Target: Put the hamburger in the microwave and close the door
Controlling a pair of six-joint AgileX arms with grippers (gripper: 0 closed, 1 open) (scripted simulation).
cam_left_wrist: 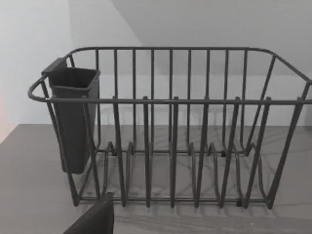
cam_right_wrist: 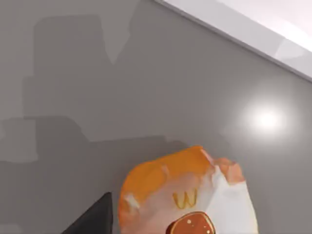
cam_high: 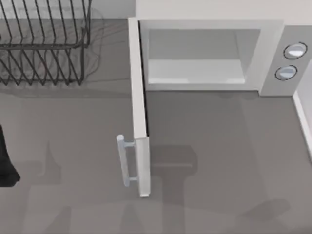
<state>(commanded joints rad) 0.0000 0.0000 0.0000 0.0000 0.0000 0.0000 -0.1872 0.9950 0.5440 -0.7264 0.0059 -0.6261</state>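
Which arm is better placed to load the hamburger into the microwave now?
Right, probably. The orange-and-cream wrapped hamburger sits right at the right gripper's finger. The left arm is at the table's left edge, facing the black wire dish rack. The white-grey microwave has its door open.

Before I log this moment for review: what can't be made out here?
- Hamburger: lower part cut off by the right wrist view's edge; whether it is gripped is unclear.
- Right gripper: one dark finger at that edge, state unreadable.
- Door: seen edge-on from above, window face hidden.
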